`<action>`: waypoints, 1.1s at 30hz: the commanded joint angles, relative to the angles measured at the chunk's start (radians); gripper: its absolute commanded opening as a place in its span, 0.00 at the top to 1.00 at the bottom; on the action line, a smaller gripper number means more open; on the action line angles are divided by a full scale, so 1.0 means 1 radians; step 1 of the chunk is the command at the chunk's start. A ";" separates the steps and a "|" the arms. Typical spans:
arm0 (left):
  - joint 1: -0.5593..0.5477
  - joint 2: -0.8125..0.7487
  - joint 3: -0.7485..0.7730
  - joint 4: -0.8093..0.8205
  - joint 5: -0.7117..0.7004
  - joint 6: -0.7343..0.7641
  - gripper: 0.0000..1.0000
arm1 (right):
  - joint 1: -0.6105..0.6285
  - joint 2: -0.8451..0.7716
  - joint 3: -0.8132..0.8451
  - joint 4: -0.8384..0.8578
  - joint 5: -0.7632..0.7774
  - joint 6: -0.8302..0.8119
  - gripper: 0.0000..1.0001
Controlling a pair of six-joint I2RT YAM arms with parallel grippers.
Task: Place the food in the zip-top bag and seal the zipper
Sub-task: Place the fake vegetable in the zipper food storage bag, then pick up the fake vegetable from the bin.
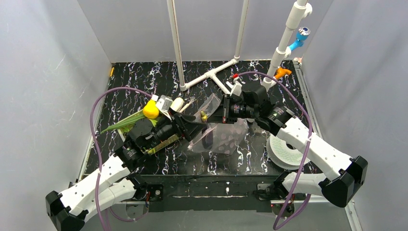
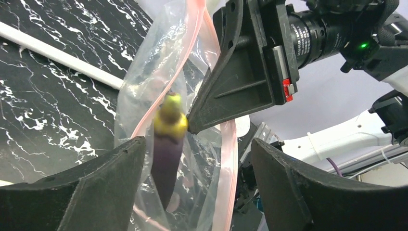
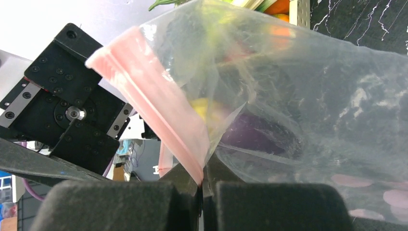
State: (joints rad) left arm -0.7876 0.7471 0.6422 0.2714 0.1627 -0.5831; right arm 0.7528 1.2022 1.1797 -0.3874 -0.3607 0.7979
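From above, the zip-top bag (image 1: 223, 137) is lying between the left gripper (image 1: 200, 120) and right gripper (image 1: 222, 109). The left gripper (image 2: 195, 149) is standing spread around a purple eggplant (image 2: 167, 159) inside the bag. The right gripper (image 3: 204, 192) is pinching the zipper (image 3: 159, 106) at its fingertips, holding the mouth open for loading.

Probably a lab test booth: grey walls (image 1: 48, 72) enclose a black marbled table (image 1: 144, 79) and white pipe frame (image 1: 177, 43).

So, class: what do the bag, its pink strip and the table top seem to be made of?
Bag: thin glossy clear plastic film; creases, food shows through.
Pink strip: thicker tinted plastic, probably; holds a flat band.
Table top: black marble look, white veins; possibly printed.
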 commanded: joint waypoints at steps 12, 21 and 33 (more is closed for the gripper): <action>-0.004 -0.073 0.195 -0.351 -0.227 0.123 0.16 | -0.020 -0.049 -0.022 0.039 -0.008 -0.007 0.99; -0.003 0.064 0.274 -0.488 -0.099 0.105 0.24 | -0.023 -0.035 0.000 0.011 -0.027 -0.034 0.99; -0.003 0.181 0.415 -0.560 0.024 0.199 1.00 | -0.027 -0.058 0.107 -0.147 0.093 -0.154 0.99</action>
State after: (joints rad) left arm -0.7876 0.9043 0.9207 -0.2550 0.1055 -0.4660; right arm 0.7326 1.1767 1.1843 -0.4736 -0.3294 0.7223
